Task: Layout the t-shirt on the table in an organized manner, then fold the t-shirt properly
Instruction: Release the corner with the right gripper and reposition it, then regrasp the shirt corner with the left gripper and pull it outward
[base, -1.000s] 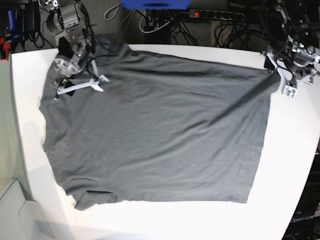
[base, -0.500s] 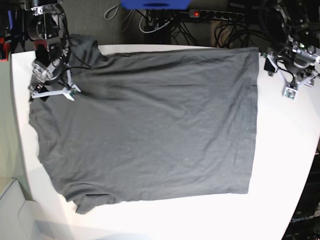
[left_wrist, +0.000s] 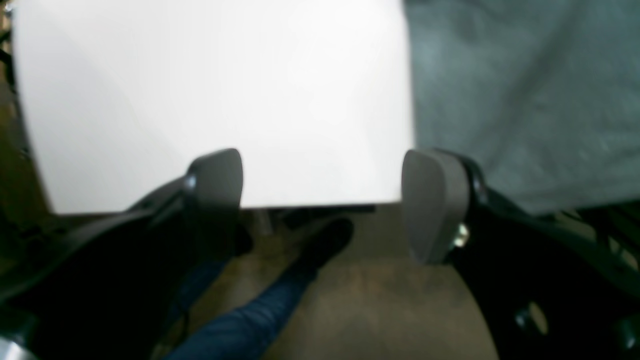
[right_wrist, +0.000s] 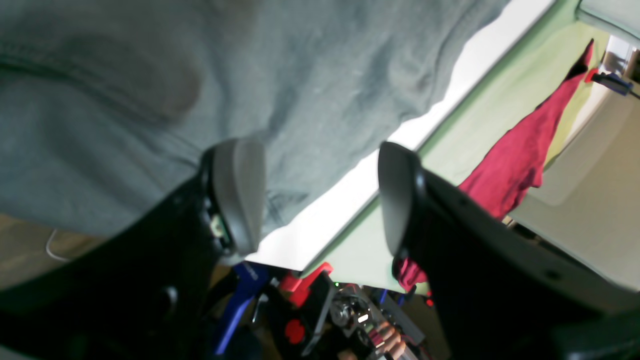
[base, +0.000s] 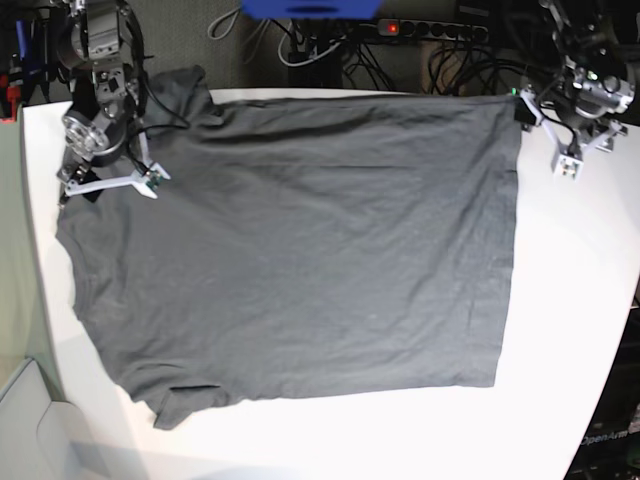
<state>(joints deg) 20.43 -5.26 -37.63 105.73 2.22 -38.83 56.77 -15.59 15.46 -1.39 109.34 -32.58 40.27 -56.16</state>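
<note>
I see the t-shirt (base: 300, 250) lying flat and spread out on the table (base: 580, 300). It is dark grey and it covers most of the white top. There are only soft little wrinkles in it. One short sleeve sticks up at the far left corner and hangs a bit past the table edge, and the other sleeve lies at the near left corner. The straight bottom hem runs down the right side of the base view, with bare white table beside it. My left gripper (base: 548, 130) is up at the far right corner, just beside the hem. In the left wrist view its two grey fingers (left_wrist: 434, 200) stand wide apart with nothing between them, only white table and the floor under the edge. The shirt lies off to one side of that claw, not in it. My right gripper (base: 110, 178) is at the far left, over the shoulder part of the shirt near the sleeve. In the right wrist view its claw (right_wrist: 320, 195) is wide open too, and it holds nothing. The grey cloth is under one finger (right_wrist: 240, 190), but I cannot tell if the finger touches it. A red cloth (right_wrist: 525, 150) hangs off past the table edge.
</note>
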